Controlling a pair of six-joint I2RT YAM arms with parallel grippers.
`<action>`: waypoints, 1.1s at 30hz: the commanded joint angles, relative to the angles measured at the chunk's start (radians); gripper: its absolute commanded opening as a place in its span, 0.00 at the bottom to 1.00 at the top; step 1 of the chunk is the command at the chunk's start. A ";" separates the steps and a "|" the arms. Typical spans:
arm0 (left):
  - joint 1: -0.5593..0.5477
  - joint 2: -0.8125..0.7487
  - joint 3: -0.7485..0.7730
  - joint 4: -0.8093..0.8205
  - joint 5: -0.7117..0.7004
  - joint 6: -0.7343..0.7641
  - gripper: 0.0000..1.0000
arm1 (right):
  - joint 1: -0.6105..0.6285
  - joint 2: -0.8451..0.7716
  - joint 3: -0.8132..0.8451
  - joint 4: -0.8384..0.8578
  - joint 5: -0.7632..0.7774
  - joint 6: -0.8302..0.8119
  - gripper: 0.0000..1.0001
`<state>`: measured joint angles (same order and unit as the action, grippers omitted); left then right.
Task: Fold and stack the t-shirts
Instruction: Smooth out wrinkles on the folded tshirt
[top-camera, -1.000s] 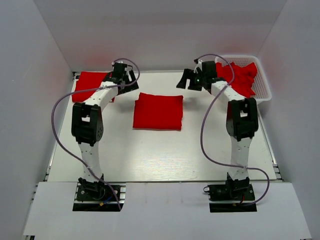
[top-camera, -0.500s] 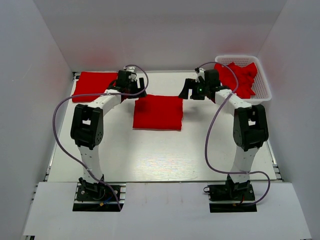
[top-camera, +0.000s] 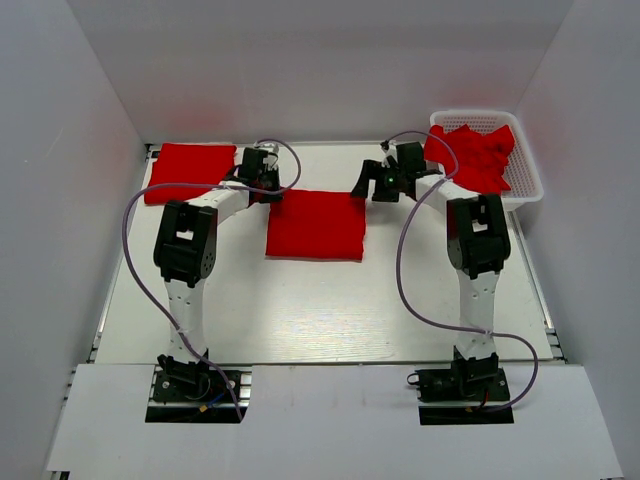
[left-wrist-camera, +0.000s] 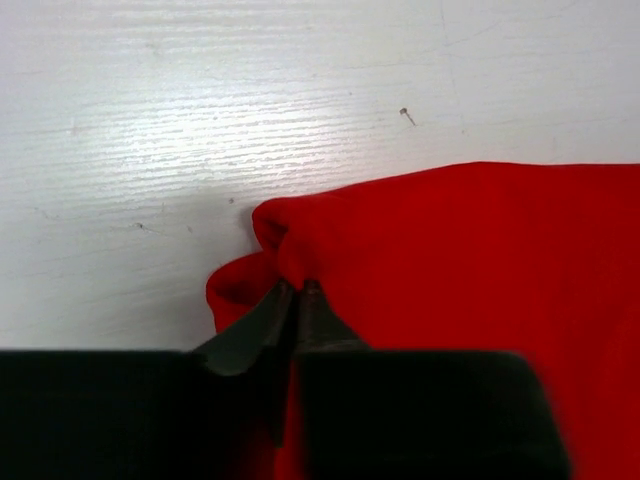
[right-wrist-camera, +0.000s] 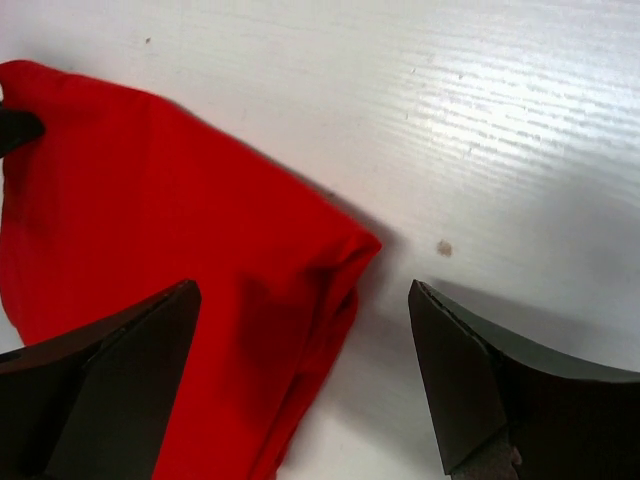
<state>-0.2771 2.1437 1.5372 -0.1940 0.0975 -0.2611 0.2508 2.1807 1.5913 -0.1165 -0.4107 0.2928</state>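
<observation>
Left gripper (left-wrist-camera: 296, 300): clamped on upper-left corner of folded t-shirt (top-camera: 315, 225).
Right gripper (right-wrist-camera: 302, 290): jaws apart over upper-right corner.
Advice: seat right grip deep, then lift both level.

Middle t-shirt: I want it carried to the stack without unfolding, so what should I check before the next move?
1. The left hand pinches the far-left corner of the middle t-shirt: ok.
2. The right hand grips the far-right corner: not ok, jaws wide open astride it.
3. The fold shows as a neat rectangle in the top view: ok.
4. The left pinch catches every layer: cannot tell.
5. The far-left t-shirt, the landing spot, lies flat and uncovered: ok.
</observation>
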 joint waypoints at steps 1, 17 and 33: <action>-0.004 -0.030 0.026 0.056 0.018 -0.001 0.12 | 0.001 0.039 0.067 0.072 -0.033 0.046 0.89; 0.006 -0.231 -0.152 0.171 0.011 -0.010 0.00 | 0.013 -0.082 -0.051 0.262 -0.082 0.066 0.00; 0.027 -0.157 -0.161 0.125 -0.145 -0.020 0.00 | 0.007 0.088 0.094 0.199 -0.093 0.088 0.00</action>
<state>-0.2665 1.9667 1.3659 -0.0521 0.0162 -0.2760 0.2638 2.2314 1.6375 0.0849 -0.5007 0.3786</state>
